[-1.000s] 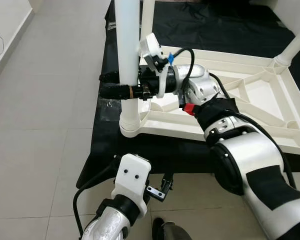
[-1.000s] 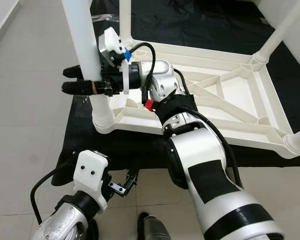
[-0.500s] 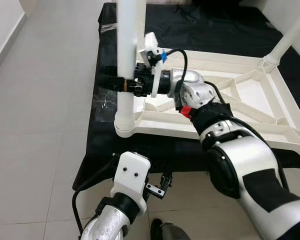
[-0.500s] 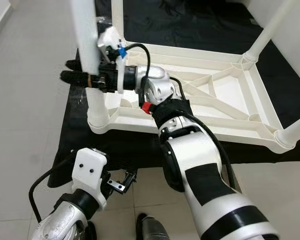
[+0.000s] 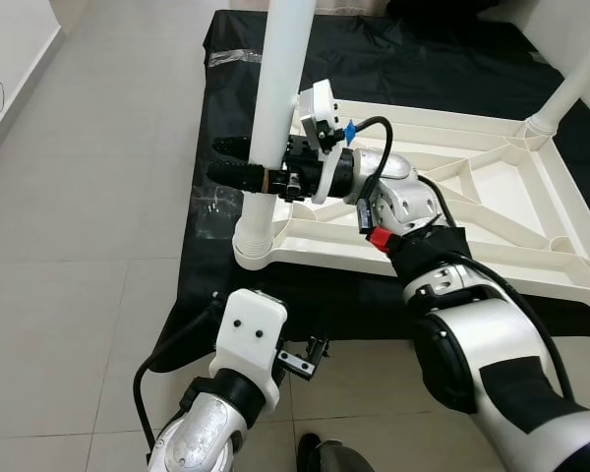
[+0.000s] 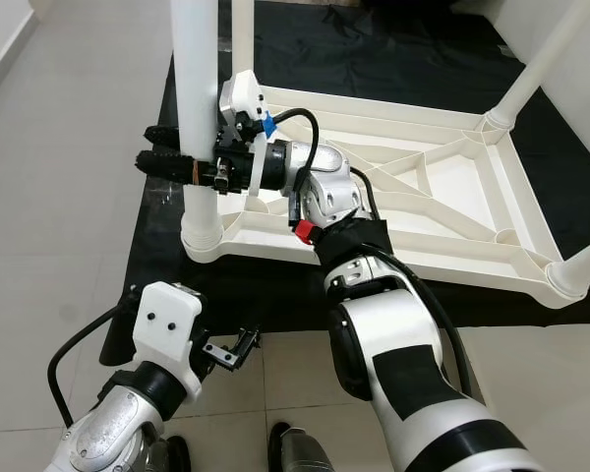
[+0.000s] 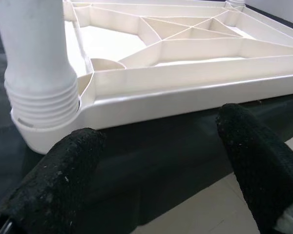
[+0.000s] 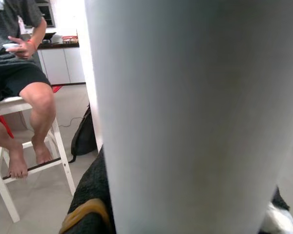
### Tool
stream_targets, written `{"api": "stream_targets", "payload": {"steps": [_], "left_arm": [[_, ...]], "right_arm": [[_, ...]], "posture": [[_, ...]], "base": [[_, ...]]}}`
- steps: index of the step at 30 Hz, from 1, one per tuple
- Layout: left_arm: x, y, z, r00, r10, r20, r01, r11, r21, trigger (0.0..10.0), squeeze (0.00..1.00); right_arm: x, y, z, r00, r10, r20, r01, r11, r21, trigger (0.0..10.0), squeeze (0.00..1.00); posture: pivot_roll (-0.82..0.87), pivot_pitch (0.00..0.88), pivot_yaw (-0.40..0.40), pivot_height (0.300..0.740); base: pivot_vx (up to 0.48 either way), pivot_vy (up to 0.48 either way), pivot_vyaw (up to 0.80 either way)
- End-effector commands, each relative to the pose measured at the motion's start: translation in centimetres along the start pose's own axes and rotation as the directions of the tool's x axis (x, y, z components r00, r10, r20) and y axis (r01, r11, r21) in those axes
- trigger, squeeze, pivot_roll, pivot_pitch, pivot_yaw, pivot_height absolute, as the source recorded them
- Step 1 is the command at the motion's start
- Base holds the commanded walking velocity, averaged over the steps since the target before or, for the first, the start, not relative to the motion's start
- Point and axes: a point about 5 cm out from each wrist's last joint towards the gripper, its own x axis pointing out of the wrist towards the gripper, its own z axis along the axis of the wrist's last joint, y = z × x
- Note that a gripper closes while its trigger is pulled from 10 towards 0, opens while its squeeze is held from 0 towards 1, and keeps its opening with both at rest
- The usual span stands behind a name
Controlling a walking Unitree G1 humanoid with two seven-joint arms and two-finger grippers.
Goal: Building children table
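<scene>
The white children's table (image 5: 492, 211) lies upside down on a black sheet (image 5: 423, 59) spread over a raised table, its ribbed underside facing up. A white leg (image 5: 275, 118) stands upright in the near corner socket (image 5: 254, 246), and the right gripper (image 5: 238, 162) reaches across the frame with its two black fingers (image 5: 238, 178) clenched around that leg, one on each side, a little above the socket. Other legs rise at the far corners (image 6: 536, 69).

The left gripper (image 7: 158, 156) hangs low beside the sheet's near edge with its fingers (image 7: 53, 185) released and spread, nothing between them; beyond them the wrist view shows the leg's ribbed collar (image 7: 41, 100) seated in the corner.

The right wrist view is blocked by the leg (image 8: 195, 112) close up; past it a person (image 8: 19, 73) sits on a white stool (image 8: 10, 161), and a dark bag (image 8: 85, 136) leans on the floor behind.
</scene>
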Motion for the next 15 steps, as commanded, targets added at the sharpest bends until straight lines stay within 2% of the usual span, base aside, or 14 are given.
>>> {"api": "stream_targets", "payload": {"steps": [1,11,15], "left_arm": [[-0.2,-0.1,-0.4,1.0,-0.009,-0.027,0.009,1.0,-0.006,10.0,0.0],[-0.1,0.2,-0.3,1.0,-0.006,-0.023,0.006,1.0,-0.002,10.0,0.0],[-0.1,0.1,-0.3,1.0,-0.005,-0.021,0.005,1.0,-0.005,10.0,0.0]], "right_arm": [[-0.1,0.8,-3.9,0.989,-0.006,-0.146,0.021,0.995,0.102,10.0,0.0],[-0.1,1.3,-4.7,0.973,-0.002,-0.23,0.017,0.998,0.064,10.0,0.0],[-0.6,1.8,-5.3,0.955,0.071,-0.287,-0.065,0.997,0.032,10.0,0.0]], "posture": [[0.1,0.282,-0.109,0.74],[0.1,0.283,-0.113,0.74],[0.1,0.285,-0.114,0.74]], "base": [[0.0,0.0,0.0],[0.0,0.0,0.0],[0.0,0.0,0.0]]}}
